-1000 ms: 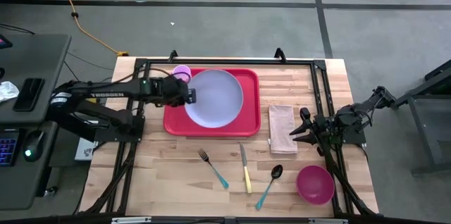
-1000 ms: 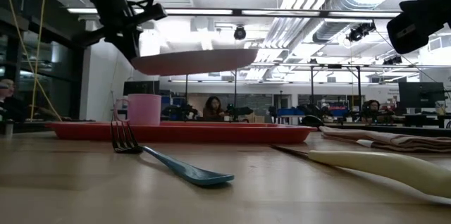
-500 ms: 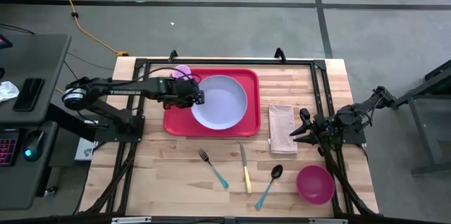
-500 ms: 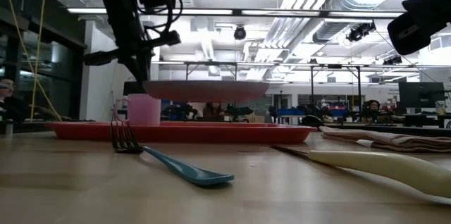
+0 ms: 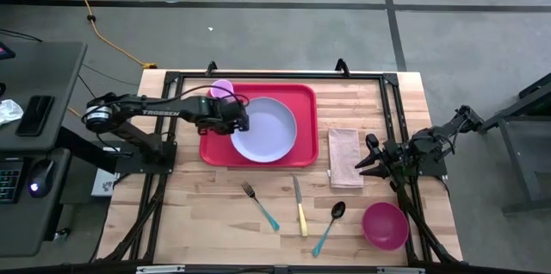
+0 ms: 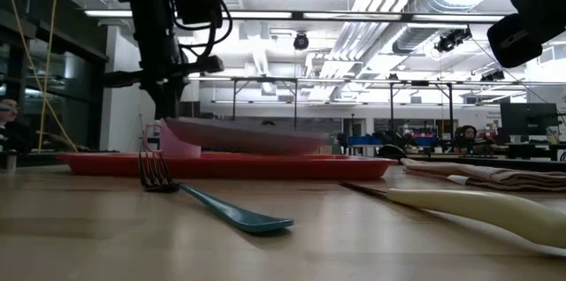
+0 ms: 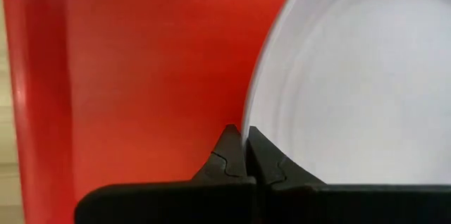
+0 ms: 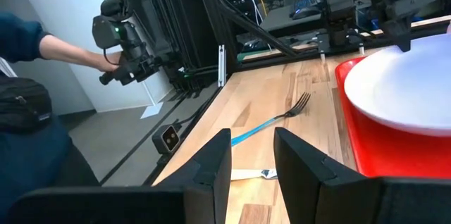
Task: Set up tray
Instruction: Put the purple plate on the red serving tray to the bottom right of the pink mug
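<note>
The red tray (image 5: pixel 213 146) lies at the table's far middle. A lavender plate (image 5: pixel 267 129) is over it, and a pink cup (image 5: pixel 221 89) stands in the tray's far left corner. My left gripper (image 5: pixel 242 123) is shut on the plate's left rim. In the low view the plate (image 6: pixel 239 136) slants, high at the gripper and low at its right edge, down by the tray (image 6: pixel 106 163). My right gripper (image 5: pixel 362 161) is open and empty beside the napkin (image 5: pixel 344 156). My left gripper pinches the plate's rim (image 7: pixel 248 127) at its left edge between its two fingers, one outside and one inside. The fingers come from the table's left, slanting down. The plate tilts, its held edge (image 6: pixel 173 124) raised and its right edge (image 6: pixel 311 147) low at the tray; whether it touches I cannot tell.
A teal-handled fork (image 5: pixel 259 206), a yellow-handled knife (image 5: pixel 300 208) and a teal-handled spoon (image 5: pixel 330 225) lie on the near table, with a magenta bowl (image 5: pixel 384 225) near right. A person's blue sleeve (image 8: pixel 28 41) shows beyond the table's near side.
My left gripper has gone down and a little toward the table's right with the plate. The plate, first high with its right edge up, has levelled and sunk onto the tray area, and now slants with its right edge lowest.
</note>
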You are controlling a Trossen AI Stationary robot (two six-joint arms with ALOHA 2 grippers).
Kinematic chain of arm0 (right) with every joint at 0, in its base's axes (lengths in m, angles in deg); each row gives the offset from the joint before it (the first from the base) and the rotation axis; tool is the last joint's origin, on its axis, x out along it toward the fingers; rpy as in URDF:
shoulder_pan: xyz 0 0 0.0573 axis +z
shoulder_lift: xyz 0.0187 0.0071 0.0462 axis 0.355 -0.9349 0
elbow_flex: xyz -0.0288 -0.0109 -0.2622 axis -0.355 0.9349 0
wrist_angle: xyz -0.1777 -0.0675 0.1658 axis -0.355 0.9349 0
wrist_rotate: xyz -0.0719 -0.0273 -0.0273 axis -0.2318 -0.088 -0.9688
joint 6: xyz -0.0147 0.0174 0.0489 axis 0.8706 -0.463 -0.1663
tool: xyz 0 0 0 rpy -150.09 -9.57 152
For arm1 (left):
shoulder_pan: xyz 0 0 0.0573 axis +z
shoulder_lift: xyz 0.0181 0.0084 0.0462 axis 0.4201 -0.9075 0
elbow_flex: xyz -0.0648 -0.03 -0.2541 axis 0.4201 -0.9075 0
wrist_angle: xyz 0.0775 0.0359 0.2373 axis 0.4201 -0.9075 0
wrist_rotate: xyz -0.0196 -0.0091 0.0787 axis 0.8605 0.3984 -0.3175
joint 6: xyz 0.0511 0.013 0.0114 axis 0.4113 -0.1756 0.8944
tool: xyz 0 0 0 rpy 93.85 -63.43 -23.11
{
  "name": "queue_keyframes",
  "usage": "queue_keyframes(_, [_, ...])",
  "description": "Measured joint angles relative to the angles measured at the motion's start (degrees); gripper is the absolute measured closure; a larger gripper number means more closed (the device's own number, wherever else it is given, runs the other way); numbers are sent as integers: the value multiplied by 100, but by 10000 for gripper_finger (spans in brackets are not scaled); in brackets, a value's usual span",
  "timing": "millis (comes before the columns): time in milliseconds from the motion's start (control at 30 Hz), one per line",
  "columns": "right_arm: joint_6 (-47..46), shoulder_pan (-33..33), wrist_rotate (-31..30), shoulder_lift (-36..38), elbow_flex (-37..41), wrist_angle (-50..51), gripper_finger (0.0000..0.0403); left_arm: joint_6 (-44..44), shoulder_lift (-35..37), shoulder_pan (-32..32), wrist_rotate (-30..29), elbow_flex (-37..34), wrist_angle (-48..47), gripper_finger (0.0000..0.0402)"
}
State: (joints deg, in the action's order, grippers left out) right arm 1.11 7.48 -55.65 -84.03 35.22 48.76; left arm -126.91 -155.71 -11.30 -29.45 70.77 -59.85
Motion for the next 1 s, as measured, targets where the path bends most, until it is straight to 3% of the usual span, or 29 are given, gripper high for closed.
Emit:
queue_keyframes(400, [-13, 1, 0, 0, 0, 0, 315, 1, -137, 168, -283, -3, -180, 391])
queue_keyframes(1000, [-10, 0, -39, 0, 0, 2, 315, 160, -362, 335, -252, -6, -279, 391])
